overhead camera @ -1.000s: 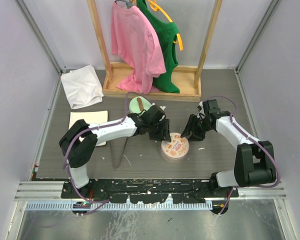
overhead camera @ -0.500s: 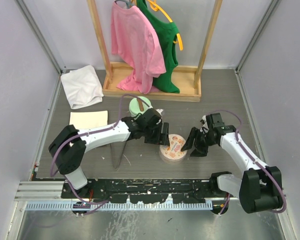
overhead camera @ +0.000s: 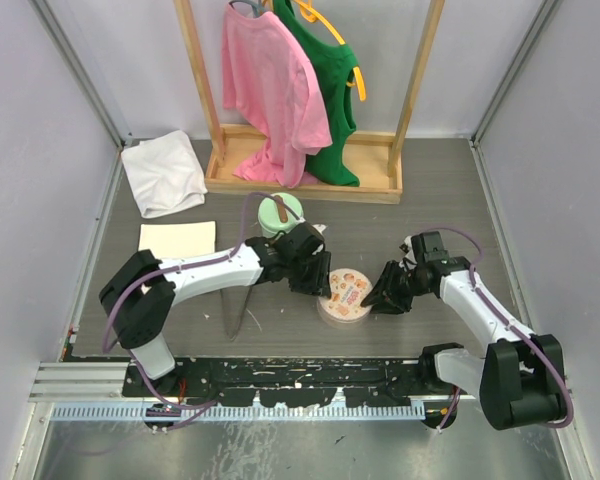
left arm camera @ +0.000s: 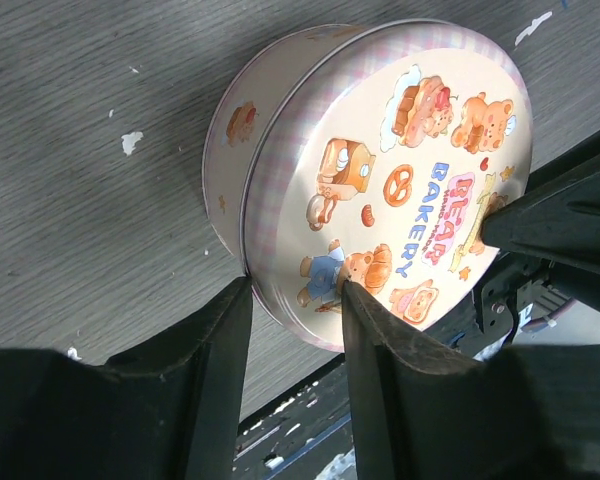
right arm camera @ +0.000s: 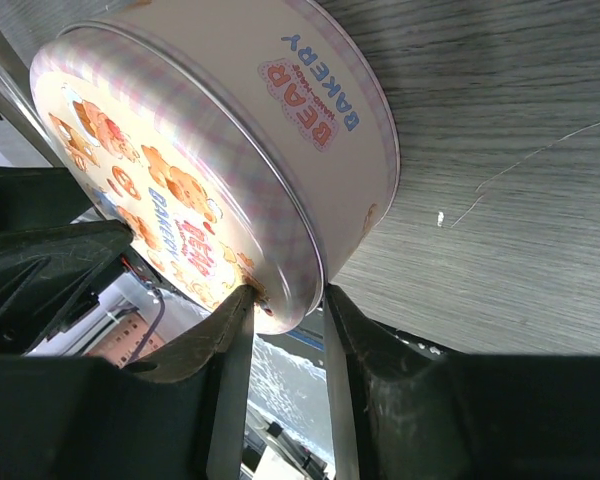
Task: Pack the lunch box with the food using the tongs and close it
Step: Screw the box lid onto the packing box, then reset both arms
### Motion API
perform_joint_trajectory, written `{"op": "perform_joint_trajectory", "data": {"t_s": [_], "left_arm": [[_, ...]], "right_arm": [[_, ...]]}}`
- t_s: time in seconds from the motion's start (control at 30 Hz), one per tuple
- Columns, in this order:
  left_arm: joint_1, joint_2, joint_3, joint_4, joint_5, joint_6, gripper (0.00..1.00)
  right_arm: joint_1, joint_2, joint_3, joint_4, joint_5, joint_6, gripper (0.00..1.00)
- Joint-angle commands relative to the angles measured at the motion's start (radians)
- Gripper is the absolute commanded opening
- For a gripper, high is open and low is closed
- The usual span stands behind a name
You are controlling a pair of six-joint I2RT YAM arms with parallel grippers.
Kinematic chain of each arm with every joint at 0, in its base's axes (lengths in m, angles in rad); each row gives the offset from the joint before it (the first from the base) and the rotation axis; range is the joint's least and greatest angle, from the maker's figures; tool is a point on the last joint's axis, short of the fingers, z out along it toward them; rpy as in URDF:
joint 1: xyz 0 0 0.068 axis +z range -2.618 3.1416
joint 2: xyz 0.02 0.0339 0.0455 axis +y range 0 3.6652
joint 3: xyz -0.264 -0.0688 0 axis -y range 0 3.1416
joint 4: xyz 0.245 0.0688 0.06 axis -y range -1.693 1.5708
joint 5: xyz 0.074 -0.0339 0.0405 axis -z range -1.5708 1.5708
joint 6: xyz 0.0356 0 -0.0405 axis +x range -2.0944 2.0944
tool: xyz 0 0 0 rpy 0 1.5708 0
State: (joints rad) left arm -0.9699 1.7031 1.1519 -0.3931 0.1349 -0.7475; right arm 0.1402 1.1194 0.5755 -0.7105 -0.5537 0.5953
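A grey table (overhead camera: 430, 200) is being viewed from above. At the far left a white cloth (overhead camera: 163, 172) is lying crumpled, and a cream sheet (overhead camera: 177, 237) is lying flat just in front of it. The tongs (overhead camera: 237, 308) are lying on the table left of centre, near the front edge, and are being touched by neither gripper. Behind, a wooden rack (overhead camera: 305, 185) is standing with a pink shirt (overhead camera: 270, 90) and a green shirt (overhead camera: 330, 100) hanging from it. A pale green bowl (overhead camera: 280, 210) is sitting just in front of the rack.

The lunch box (overhead camera: 346, 295), a round tin with its lid on, printed with bears and the words BEAR BAKERY, is sitting at centre front between the two grippers. Its left rim is being pinched by the left gripper (overhead camera: 320, 284): in the left wrist view one finger (left arm camera: 225, 330) is pressing the side wall and the other is pressing the lid top. Its right rim is being clamped the same way by the right gripper (overhead camera: 378, 300), whose fingers (right arm camera: 230, 330) are straddling the lid edge in the right wrist view
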Motion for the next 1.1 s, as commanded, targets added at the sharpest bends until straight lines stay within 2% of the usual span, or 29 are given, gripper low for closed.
{"op": "perform_joint_trajectory", "data": {"t_s": [0.0, 0.1, 0.23, 0.33, 0.57, 0.7, 0.93, 1.0, 1.03, 1.07], "left_arm": [[-0.015, -0.013, -0.027, -0.016, -0.008, -0.001, 0.41], [-0.016, -0.028, -0.028, -0.018, -0.021, 0.000, 0.41], [-0.016, -0.070, -0.028, -0.023, -0.068, 0.003, 0.46], [-0.016, -0.122, -0.023, -0.028, -0.116, 0.011, 0.50], [-0.011, -0.251, -0.018, -0.046, -0.219, 0.040, 0.60], [0.008, -0.346, -0.041, -0.062, -0.295, 0.063, 0.70], [0.064, -0.612, -0.089, -0.119, -0.471, 0.151, 0.95], [0.090, -0.677, -0.080, -0.158, -0.512, 0.197, 1.00], [0.102, -0.710, -0.078, -0.172, -0.530, 0.219, 0.98], [0.115, -0.739, -0.076, -0.186, -0.550, 0.244, 0.98]], "right_arm": [[0.024, 0.039, -0.062, 0.031, 0.195, 0.017, 0.24], [0.028, 0.030, -0.059, 0.037, 0.192, 0.016, 0.25], [0.029, -0.035, -0.004, 0.045, 0.193, 0.008, 0.41], [0.029, -0.076, 0.073, 0.045, 0.234, 0.005, 0.48], [0.027, -0.147, 0.174, 0.068, 0.388, 0.005, 0.50], [0.027, -0.193, 0.207, 0.112, 0.424, -0.012, 0.51], [0.026, -0.335, 0.284, 0.151, 0.633, -0.072, 0.55], [0.027, -0.396, 0.280, 0.187, 0.689, -0.079, 0.60], [0.027, -0.417, 0.278, 0.201, 0.708, -0.083, 0.65], [0.027, -0.433, 0.279, 0.204, 0.724, -0.082, 0.79]]}}
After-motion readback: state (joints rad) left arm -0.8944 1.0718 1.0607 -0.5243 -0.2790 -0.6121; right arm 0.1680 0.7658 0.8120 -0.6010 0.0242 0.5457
